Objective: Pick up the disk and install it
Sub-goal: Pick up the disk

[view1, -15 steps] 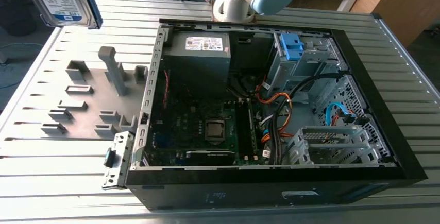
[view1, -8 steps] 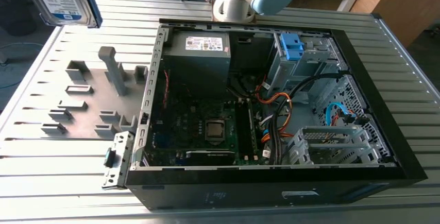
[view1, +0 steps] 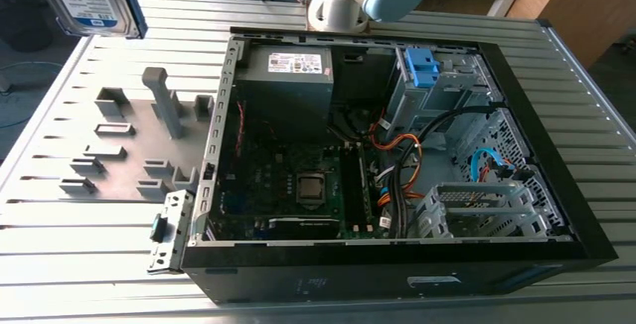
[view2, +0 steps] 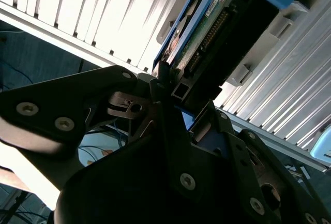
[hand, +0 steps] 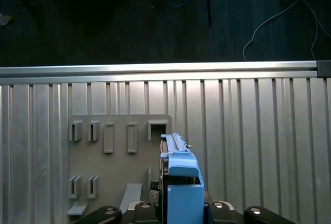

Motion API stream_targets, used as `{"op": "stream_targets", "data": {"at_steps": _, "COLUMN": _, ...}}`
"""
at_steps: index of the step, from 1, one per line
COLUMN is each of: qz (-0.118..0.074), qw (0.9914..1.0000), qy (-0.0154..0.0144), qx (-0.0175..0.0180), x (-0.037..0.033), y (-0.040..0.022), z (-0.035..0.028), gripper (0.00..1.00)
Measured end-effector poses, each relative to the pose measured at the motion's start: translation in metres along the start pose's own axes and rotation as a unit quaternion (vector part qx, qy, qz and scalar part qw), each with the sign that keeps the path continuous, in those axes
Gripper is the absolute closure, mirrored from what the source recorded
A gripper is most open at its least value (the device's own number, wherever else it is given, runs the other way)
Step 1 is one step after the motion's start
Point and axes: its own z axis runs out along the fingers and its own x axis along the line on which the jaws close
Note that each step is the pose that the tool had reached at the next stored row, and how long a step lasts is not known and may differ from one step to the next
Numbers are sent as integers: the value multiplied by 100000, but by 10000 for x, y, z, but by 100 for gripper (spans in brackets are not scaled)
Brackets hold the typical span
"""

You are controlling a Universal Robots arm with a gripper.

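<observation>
The disk (view1: 91, 0) is up in the air at the upper left of the exterior view, with its white-and-blue label facing the camera; it touches nothing below it. In the second wrist view the disk (view2: 217, 32) sits at the upper middle of the frame, with its green board and blue side rail showing; the fingers (view2: 164, 92) are closed tight on its near end and hold it. In the first wrist view the disk (hand: 181, 182) is seen from its thin edge at the lower middle of the frame, blue rail up; under it lies the grey holder plate (hand: 119, 146) with its little slots, on the ribbed metal surface (hand: 258, 131).

I think the pick-up part is done and the carrying part is in hand; the disk is not in the computer yet. The open computer case (view1: 348, 272) fills the middle and right of the exterior view, well apart from the disk; a blue bracket (view1: 422, 67) sits in a bay at the case's upper right, beside the grey power supply (view1: 288, 78), and a silver drive cage (view1: 477, 208) sits at the lower right near orange and blue cables (view1: 398, 153).

Fitting it in calls, I think, for a firm hold, rails lined up straight with the bay, and staying off the cables.
</observation>
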Motion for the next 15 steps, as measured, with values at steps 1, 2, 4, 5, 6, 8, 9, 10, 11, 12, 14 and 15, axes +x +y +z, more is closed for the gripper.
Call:
{"op": "stream_targets", "data": {"at_steps": 1, "qz": 1, "qw": 100000, "qy": -5, "qx": 1, "x": 0, "y": 0, "z": -3, "gripper": 64}}
{"op": "stream_targets", "data": {"at_steps": 2, "qz": 1, "qw": 100000, "qy": -9, "qx": 0, "x": 0, "y": 0, "z": -6, "gripper": 64}}
{"op": "stream_targets", "data": {"at_steps": 4, "qz": 0, "qw": 100000, "qy": -13, "qx": -5, "x": -1, "y": 0, "z": -13, "gripper": 64}}
{"op": "stream_targets", "data": {"at_steps": 5, "qz": 2, "qw": 100000, "qy": -17, "qx": -1, "x": -1, "y": 0, "z": -16, "gripper": 64}}
{"op": "stream_targets", "data": {"at_steps": 6, "qz": 1, "qw": 100000, "qy": -19, "qx": -5, "x": -1, "y": 0, "z": -19, "gripper": 64}}
{"op": "stream_targets", "data": {"at_steps": 8, "qz": 0, "qw": 100000, "qy": -25, "qx": -1, "x": -1, "y": 0, "z": -25, "gripper": 64}}
{"op": "stream_targets", "data": {"at_steps": 9, "qz": 1, "qw": 100000, "qy": -26, "qx": -3, "x": -2, "y": 0, "z": -28, "gripper": 64}}
{"op": "stream_targets", "data": {"at_steps": 10, "qz": 1, "qw": 100000, "qy": -29, "qx": -1, "x": -2, "y": 0, "z": -31, "gripper": 64}}
{"op": "stream_targets", "data": {"at_steps": 11, "qz": 1, "qw": 100000, "qy": -30, "qx": 0, "x": -2, "y": 0, "z": -33, "gripper": 64}}
{"op": "stream_targets", "data": {"at_steps": 12, "qz": 3, "qw": 100000, "qy": -30, "qx": -3, "x": -2, "y": 0, "z": -36, "gripper": 64}}
{"op": "stream_targets", "data": {"at_steps": 14, "qz": 1, "qw": 100000, "qy": -34, "qx": 0, "x": -2, "y": 0, "z": -41, "gripper": 64}}
{"op": "stream_targets", "data": {"at_steps": 15, "qz": 1, "qw": 100000, "qy": -32, "qx": -3, "x": -3, "y": 0, "z": -44, "gripper": 64}}
